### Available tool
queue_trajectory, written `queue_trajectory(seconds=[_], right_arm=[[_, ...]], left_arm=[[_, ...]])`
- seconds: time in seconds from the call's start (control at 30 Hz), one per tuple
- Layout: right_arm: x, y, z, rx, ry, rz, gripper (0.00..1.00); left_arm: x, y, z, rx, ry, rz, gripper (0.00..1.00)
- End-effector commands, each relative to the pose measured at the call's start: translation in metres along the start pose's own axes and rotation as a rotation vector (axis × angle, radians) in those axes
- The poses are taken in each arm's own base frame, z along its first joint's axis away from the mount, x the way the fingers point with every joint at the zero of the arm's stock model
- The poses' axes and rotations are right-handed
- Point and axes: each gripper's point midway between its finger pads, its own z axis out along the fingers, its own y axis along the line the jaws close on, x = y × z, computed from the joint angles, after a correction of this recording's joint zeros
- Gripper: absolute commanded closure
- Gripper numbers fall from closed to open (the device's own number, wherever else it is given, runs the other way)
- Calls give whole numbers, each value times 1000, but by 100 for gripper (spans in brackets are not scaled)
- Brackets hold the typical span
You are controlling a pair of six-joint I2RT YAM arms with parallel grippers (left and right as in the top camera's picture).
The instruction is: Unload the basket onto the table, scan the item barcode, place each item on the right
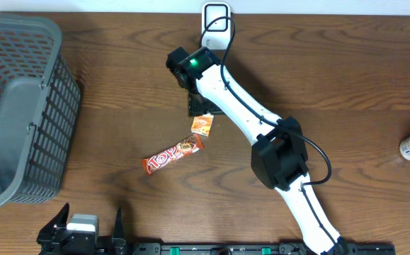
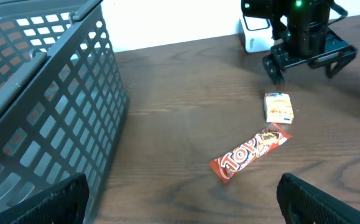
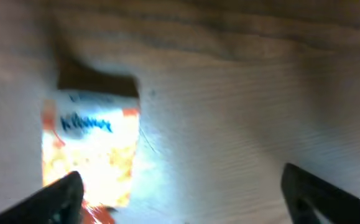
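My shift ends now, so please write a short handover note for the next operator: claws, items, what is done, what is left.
Left claw: open, empty, at the near edge of the table.
Right claw: open, empty, just beyond the Kleenex packet, which lies on the table.
Top bar lies beside the packet, on the side toward the basket. The white device at the far edge is likely the scanner.
Done: cannot tell whether anything was scanned.
Left: grasp an item and show its barcode to the white device.
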Motion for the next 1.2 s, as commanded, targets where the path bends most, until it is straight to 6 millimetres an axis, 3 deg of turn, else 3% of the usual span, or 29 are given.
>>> queue_trajectory(seconds=[0.0, 0.07, 0.2, 0.27, 0.33, 0.4, 0.67, 0.87, 1.17], right_arm=[[-4, -13, -28, -14, -44, -260, 1], [-2, -13, -31, -30, -37, -368, 1], [-8, 5, -34, -88, -99, -809, 1], [8, 30, -38, -250, -110, -1131, 1], [23, 43, -43, -384, -105, -1257, 1], [28, 48, -45, -465, -109, -1306, 1], [0, 45, -29, -478, -185, -1333, 1], [6, 56, 6, -487, -122, -1380, 1], [30, 79, 41, -506, -26, -1411, 1]], left_arm=[[-1, 1, -2, -8, -7, 4, 4], [-1, 1, -2, -8, -7, 4, 4], [-1, 1, -2, -8, -7, 4, 4], [-1, 1, -2, -8, -7, 4, 4], [-1, 1, -2, -8, -7, 4, 3], [-1, 1, -2, -8, -7, 4, 4], [-1, 1, -2, -8, -7, 4, 4], [-1, 1, -2, -8, -7, 4, 4], [-1, 1, -2, -8, -7, 4, 4]])
